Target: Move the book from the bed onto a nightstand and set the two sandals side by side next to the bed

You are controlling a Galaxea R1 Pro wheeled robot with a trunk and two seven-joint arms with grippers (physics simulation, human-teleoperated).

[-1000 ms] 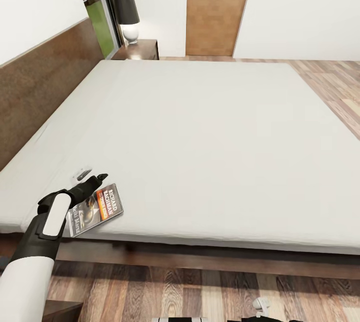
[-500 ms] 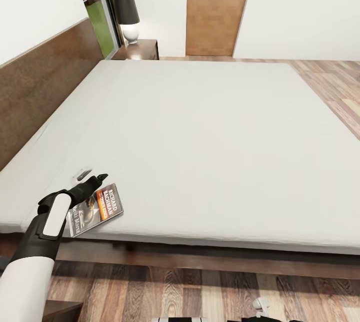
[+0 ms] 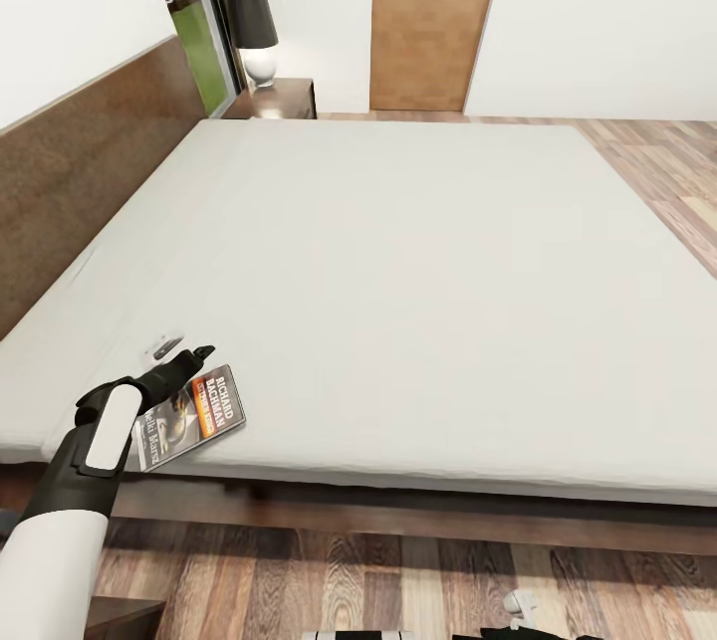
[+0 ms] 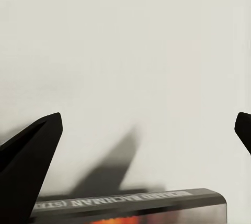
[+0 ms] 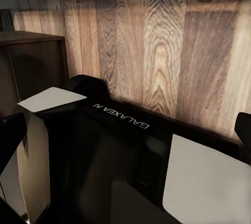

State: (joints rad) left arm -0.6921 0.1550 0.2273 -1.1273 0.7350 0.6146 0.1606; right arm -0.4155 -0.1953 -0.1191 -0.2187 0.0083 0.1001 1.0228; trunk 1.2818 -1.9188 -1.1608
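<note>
The book (image 3: pixel 189 416), dark grey with an orange band, lies flat on the pale mattress of the bed (image 3: pixel 398 262), close to its near left corner. My left gripper (image 3: pixel 187 362) hovers just over the book's far edge, open and holding nothing. In the left wrist view the gripper (image 4: pixel 149 127) has its two black fingertips spread wide over bare mattress, and the book's edge (image 4: pixel 130 203) lies just below them. My right gripper (image 5: pixel 128 130) is open, held low over my own black base and the wood floor. The sandals are out of view.
A dark nightstand (image 3: pixel 284 98) with a black-shaded lamp (image 3: pixel 254 28) stands at the bed's far side by the window. Another dark cabinet corner (image 3: pixel 119 615) sits close at the near left. The brown headboard (image 3: pixel 90 157) runs along the left. A wooden door (image 3: pixel 433 18) is behind.
</note>
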